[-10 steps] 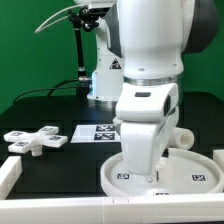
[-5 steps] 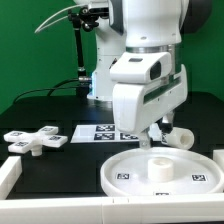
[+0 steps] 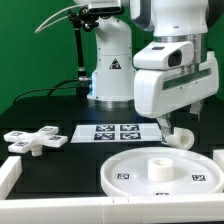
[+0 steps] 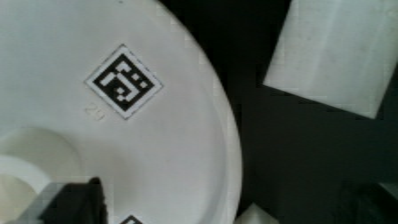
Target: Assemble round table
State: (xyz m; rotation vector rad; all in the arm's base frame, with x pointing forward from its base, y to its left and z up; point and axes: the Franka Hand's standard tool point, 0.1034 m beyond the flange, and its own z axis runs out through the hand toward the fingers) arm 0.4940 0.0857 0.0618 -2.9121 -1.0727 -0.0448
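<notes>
The large rimmed round disc (image 3: 190, 170) lies flat at the front of the table, with a small raised hub (image 3: 157, 165) at its centre. In the wrist view its tagged surface (image 4: 125, 80) fills most of the picture. The short thick cylinder leg (image 3: 181, 137) lies just behind the disc, and it also shows in the wrist view (image 4: 338, 55). The four-armed cross base (image 3: 35, 141) lies at the exterior view's left. My gripper (image 3: 162, 127) hangs above the disc's far edge, close to the leg. It is open and empty (image 4: 169, 212).
The marker board (image 3: 115, 132) lies flat behind the disc. A white wall (image 3: 10, 172) borders the front left of the table, and a white block (image 3: 217, 160) stands at the right edge. The robot base (image 3: 108, 70) and a black stand (image 3: 78, 60) are at the back.
The arm has risen from low over the disc and swung to the exterior view's right, toward the leg. The disc stays where it was.
</notes>
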